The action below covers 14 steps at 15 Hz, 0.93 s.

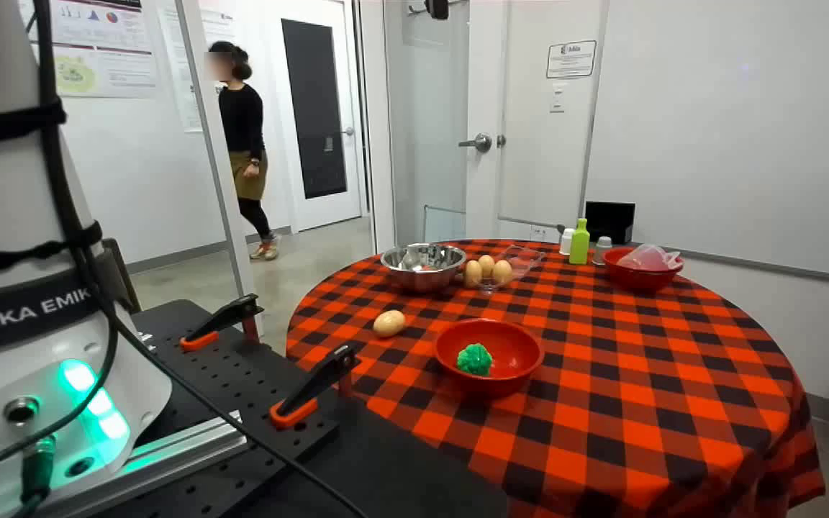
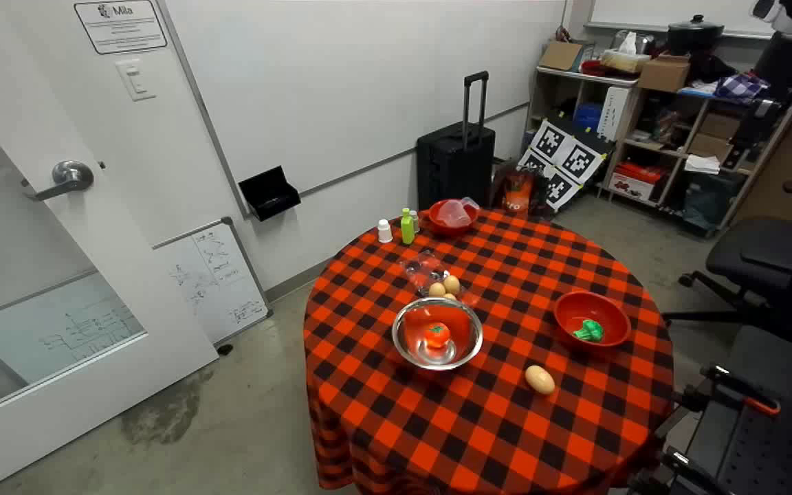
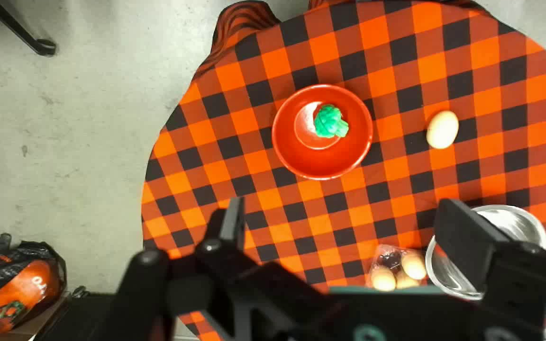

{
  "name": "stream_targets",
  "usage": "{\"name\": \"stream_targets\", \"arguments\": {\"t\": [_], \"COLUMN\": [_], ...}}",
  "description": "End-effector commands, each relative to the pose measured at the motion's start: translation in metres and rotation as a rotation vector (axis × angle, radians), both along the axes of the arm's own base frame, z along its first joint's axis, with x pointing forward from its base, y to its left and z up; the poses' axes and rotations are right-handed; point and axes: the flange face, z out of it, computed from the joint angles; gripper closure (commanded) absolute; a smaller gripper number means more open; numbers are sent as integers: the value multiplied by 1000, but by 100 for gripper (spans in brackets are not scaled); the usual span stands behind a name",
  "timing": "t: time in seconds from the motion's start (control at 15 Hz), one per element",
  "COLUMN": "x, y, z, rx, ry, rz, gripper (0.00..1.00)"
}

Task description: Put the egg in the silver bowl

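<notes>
The egg (image 1: pixel 389 324) is a smooth pale tan oval. It lies alone on the checked cloth, between the silver bowl and the near red bowl, and shows in an exterior view (image 2: pixel 540 379) and in the wrist view (image 3: pixel 442 129). The silver bowl (image 1: pixel 423 280) is round shiny metal; in an exterior view (image 2: pixel 406 347) it holds a red tomato (image 2: pixel 437 335). My gripper (image 3: pixel 346 222) is open and empty, high above the table. In the wrist view its right finger covers part of the silver bowl (image 3: pixel 519 225). The egg is ahead of the fingers, toward the upper right.
A red bowl (image 1: pixel 526 352) holds green broccoli (image 1: pixel 474 360). Eggs in a clear carton (image 1: pixel 488 273) stand beside the silver bowl. Farther off are a green bottle (image 1: pixel 580 243), small shakers (image 2: pixel 384 231) and another red bowl (image 1: pixel 641 279) with clear plastic. Clamps (image 1: pixel 317 385) edge the black robot bench.
</notes>
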Motion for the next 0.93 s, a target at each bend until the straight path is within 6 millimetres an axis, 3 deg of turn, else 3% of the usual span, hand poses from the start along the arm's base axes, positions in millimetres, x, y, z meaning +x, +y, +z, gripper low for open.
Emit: {"name": "stream_targets", "arguments": {"t": [0.0, 0.33, 0.87], "x": [0, 19, 54], "y": [0, 15, 93], "z": [1, -29, -133], "rx": [0, 7, 43], "ry": [1, 36, 95], "rz": [0, -10, 110], "gripper": [0, 0, 0]}}
